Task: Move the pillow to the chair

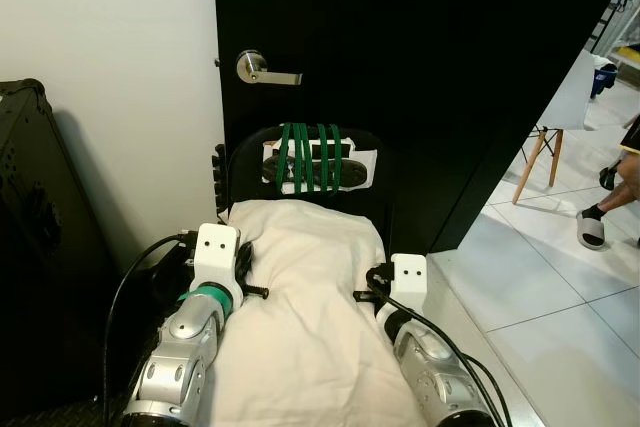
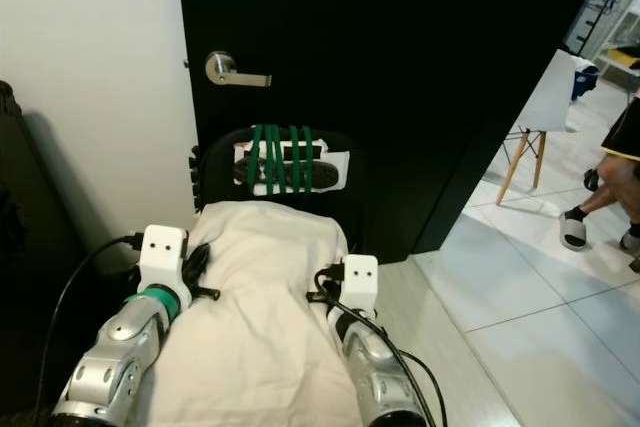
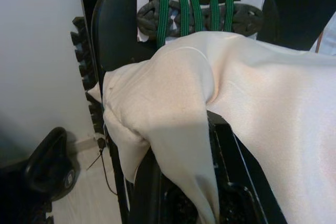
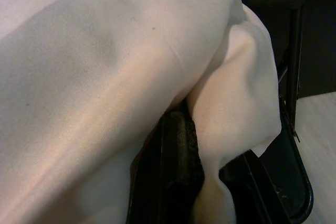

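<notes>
A: Where is the pillow seen?

B: It is carried between both arms, its far end laid against the black chair at twelve o'clock, just under the green cords wound round the chair's backrest.

A: And how is it held?

B: The left gripper is closed on a fold of the cream fabric at the pillow's nine o'clock edge; cloth is pinched between its black fingers. The right gripper is clamped likewise on the three o'clock edge, a fold drawn down between its fingers.

A: What is noted around it?

B: A black door with a silver lever handle stands behind the chair. At two o'clock a white chair with wooden legs is seen on the tiled floor, and a person's sandalled foot at three o'clock.
</notes>
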You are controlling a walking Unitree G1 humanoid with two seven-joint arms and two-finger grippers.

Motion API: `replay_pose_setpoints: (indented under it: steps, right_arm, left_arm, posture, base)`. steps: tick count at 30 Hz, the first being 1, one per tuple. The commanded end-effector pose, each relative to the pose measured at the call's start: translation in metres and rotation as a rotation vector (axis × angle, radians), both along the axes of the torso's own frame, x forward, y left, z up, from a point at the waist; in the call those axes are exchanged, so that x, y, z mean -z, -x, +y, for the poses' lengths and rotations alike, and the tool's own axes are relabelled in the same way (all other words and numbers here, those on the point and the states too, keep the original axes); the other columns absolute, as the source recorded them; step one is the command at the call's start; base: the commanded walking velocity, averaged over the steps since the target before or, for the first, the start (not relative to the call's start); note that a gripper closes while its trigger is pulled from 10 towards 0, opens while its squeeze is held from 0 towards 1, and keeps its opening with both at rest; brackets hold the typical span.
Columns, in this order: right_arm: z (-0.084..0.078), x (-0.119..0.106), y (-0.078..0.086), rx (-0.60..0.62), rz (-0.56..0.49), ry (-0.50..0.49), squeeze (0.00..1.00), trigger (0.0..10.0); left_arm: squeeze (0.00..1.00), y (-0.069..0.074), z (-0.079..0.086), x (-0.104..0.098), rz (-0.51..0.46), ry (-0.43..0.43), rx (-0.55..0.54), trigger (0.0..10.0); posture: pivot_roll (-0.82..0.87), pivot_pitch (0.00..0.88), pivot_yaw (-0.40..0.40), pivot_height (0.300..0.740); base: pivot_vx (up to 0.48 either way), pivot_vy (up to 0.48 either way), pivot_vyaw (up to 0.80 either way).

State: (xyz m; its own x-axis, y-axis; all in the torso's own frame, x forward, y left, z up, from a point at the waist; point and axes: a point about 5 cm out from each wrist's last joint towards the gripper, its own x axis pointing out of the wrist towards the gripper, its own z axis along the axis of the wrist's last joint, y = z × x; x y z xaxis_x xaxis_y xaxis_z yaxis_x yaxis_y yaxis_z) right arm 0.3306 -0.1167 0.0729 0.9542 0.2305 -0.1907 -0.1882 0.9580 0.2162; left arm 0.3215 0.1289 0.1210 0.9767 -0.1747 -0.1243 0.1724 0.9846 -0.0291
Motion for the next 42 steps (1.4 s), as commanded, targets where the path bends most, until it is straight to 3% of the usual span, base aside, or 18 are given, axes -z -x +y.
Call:
replay_pose_setpoints:
  steps: [1,17,42]
  right_arm:
    - [0.0036,-0.0073,-0.0027,-0.013,-0.044,0.004,0.00,10.0]
    - [0.0022,-0.0023,0.0024,-0.020,-0.027,0.000,0.00,10.0]
    - [0.0014,0.0016,0.0055,-0.028,-0.016,0.000,0.00,10.0]
  left_arm:
    - [0.00,0.0009,-0.0048,-0.0048,-0.041,-0.012,0.018,10.0]
    - [0.00,0.0040,-0.0065,0.0005,-0.031,-0.013,0.030,10.0]
    - [0.00,0.0064,-0.0062,0.0025,-0.041,-0.048,0.055,10.0]
  posture:
    - [0.06,0.003,-0.014,0.740]
    - [0.04,0.015,-0.011,0.716]
    - [0.04,0.000,-0.025,0.631]
  base:
    - [0.000,0.000,0.00]
    - [0.000,0.000,0.00]
    - [0.000,0.000,0.00]
